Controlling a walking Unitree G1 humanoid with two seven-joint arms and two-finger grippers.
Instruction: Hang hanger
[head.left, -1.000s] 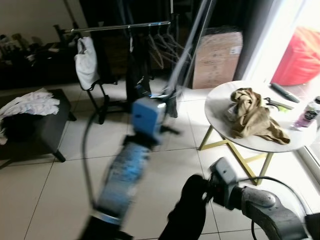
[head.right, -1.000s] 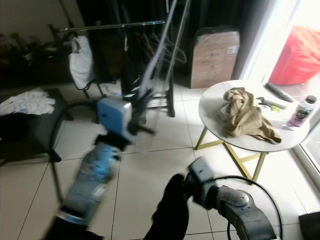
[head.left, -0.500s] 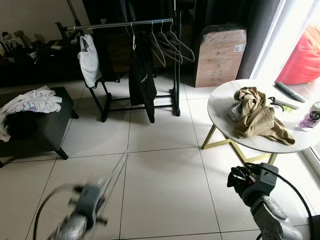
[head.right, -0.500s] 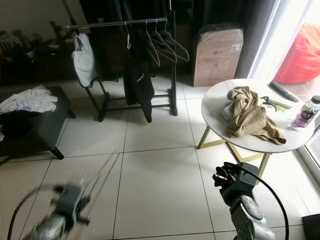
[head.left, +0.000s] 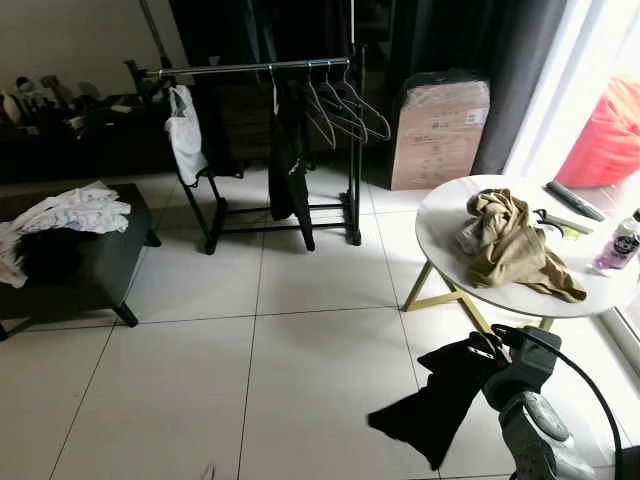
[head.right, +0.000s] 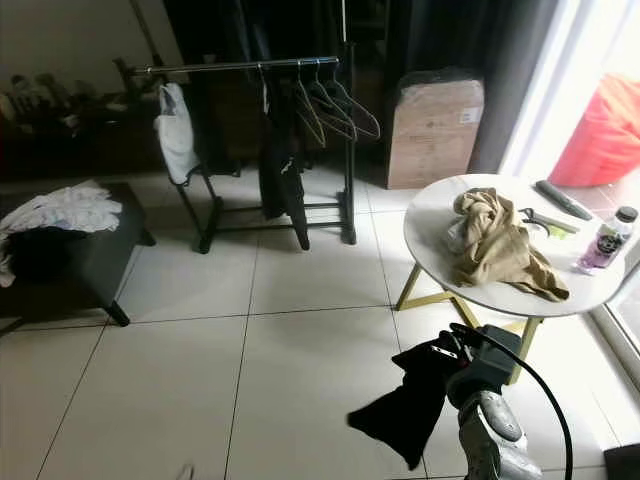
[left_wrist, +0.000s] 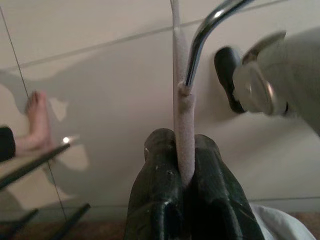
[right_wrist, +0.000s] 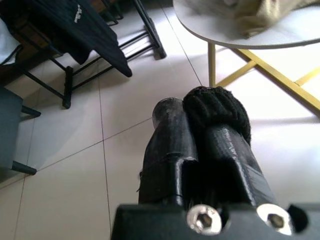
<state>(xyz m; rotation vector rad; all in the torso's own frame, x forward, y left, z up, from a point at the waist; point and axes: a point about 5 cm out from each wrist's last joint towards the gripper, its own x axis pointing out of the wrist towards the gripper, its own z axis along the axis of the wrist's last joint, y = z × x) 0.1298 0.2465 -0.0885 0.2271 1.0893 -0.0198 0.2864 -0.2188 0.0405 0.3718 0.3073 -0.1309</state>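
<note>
The left claw (left_wrist: 184, 165) is clamped on a pale hanger (left_wrist: 181, 95); the right claw (right_wrist: 200, 120) pinches a black garment (head.left: 440, 400).

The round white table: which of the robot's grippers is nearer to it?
Right. The right gripper, holding a black cloth, is just before the table; the left gripper hangs low, clamping a hanger.

Pale pink hanger (left_wrist: 183, 120) in black fingers (left_wrist: 157, 200) — black garment (head.left: 440, 400), tan cloth (head.left: 515, 240), white tabletop (head.left: 440, 215).
</note>
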